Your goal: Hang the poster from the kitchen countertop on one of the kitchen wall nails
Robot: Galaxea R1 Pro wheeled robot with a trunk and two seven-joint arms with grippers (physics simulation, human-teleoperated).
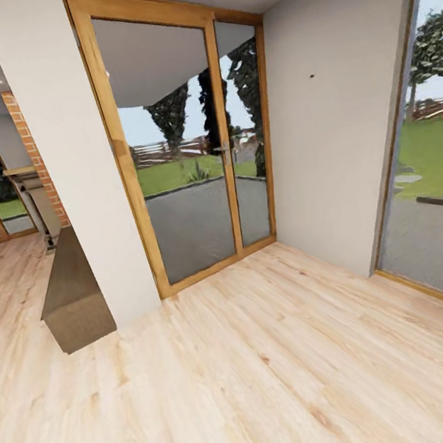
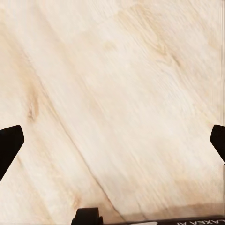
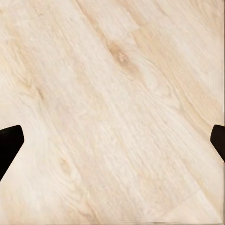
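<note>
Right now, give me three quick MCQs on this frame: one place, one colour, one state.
1. Where is the tiny dark wall nail?
A. On the plain light grey wall right of the wood-framed glass door
B. On the red brick pillar
C. On the pale wooden floor

2. What colour is the glass door's frame?
A. White
B. Honey-coloured wood
C. Black

3. How does the left gripper stand?
A. Shut on a poster
B. Open over pale wood floor
C. Shut, empty

Answers: A, the dot sits on that wall; B, the frame is warm wood; B, the fingertips stand far apart, floor between.
</note>
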